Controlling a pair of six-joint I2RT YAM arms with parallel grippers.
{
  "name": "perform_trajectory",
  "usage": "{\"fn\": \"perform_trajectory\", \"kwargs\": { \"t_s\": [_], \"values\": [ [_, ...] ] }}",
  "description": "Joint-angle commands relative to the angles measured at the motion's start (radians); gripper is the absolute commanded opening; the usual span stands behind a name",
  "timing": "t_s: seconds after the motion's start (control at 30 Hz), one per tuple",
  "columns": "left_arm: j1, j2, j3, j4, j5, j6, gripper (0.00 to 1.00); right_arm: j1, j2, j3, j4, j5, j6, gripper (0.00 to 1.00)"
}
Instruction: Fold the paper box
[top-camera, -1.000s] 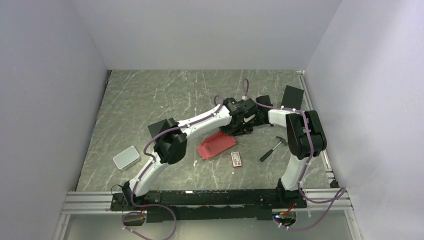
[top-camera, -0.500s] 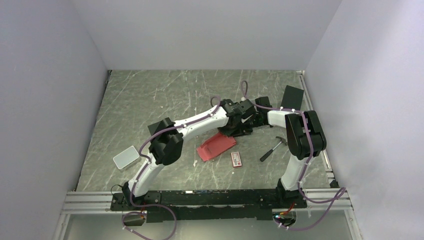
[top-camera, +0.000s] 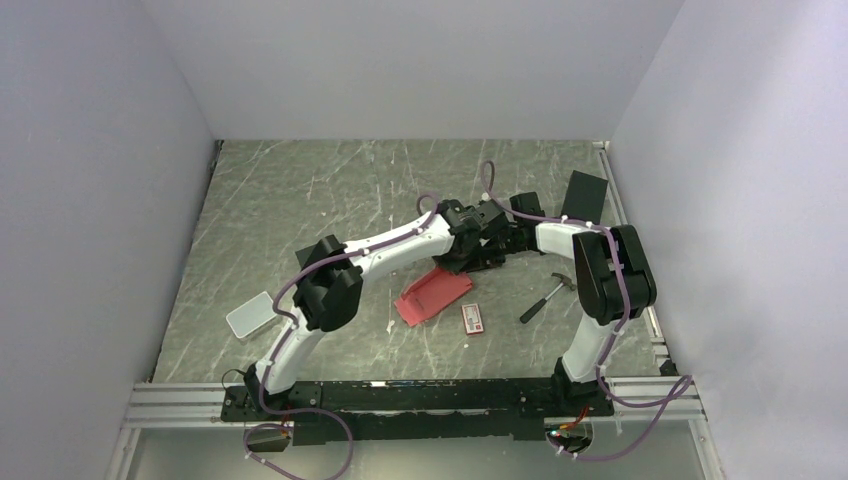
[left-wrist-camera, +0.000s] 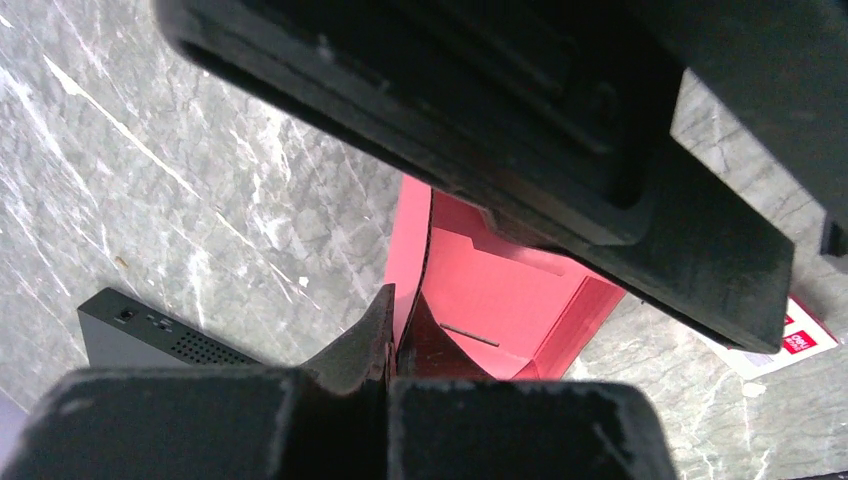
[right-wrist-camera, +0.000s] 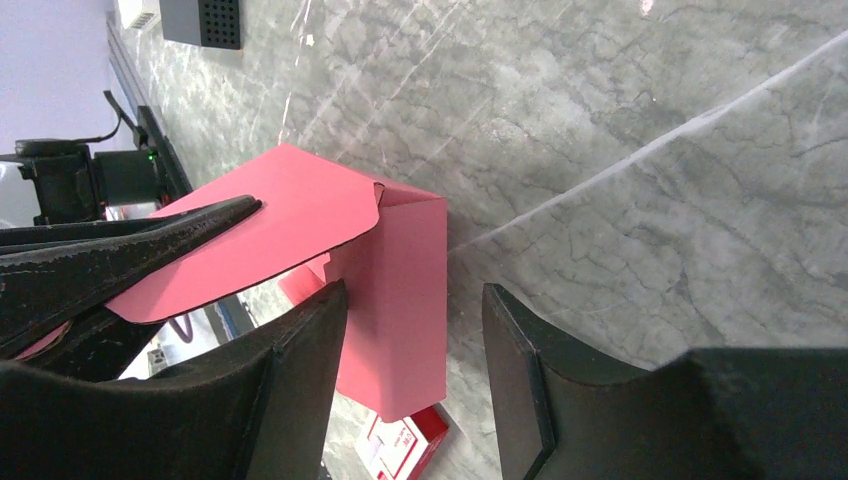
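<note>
The paper box (top-camera: 432, 293) is red-pink cardboard, lying partly folded at the table's middle with its far end lifted. My left gripper (left-wrist-camera: 397, 318) is shut on a thin upright wall of the paper box (left-wrist-camera: 500, 300), whose open inside shows just past the fingers. My right gripper (right-wrist-camera: 415, 292) is open, and a narrow side panel of the paper box (right-wrist-camera: 395, 300) stands between its fingers, nearer the left one. In that view the left arm's finger (right-wrist-camera: 130, 245) pinches a rounded flap (right-wrist-camera: 290, 215). From above, both grippers meet at the box's far end (top-camera: 470, 262).
A red-and-white packet (top-camera: 472, 318) lies just right of the box and a hammer (top-camera: 545, 296) lies farther right. A black box (top-camera: 583, 192) stands at the back right. A grey tin (top-camera: 252, 314) rests at the left near the left arm.
My right gripper has opened a little wider. The left arm's elbow has drifted left and slightly toward the back, still holding the box wall.
</note>
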Motion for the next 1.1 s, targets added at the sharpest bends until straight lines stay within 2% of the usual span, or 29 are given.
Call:
{"fn": "perform_trajectory", "kwargs": {
  "t_s": [0.0, 1.07],
  "values": [
    [-0.01, -0.062, -0.027, 0.066, 0.038, -0.093, 0.0, 0.018, -0.03, -0.006, 0.024, 0.036, -0.036, 0.56],
    [-0.009, -0.1, -0.073, 0.09, 0.055, -0.174, 0.0, 0.082, -0.06, -0.005, 0.018, 0.217, -0.081, 0.44]
  ]
}}
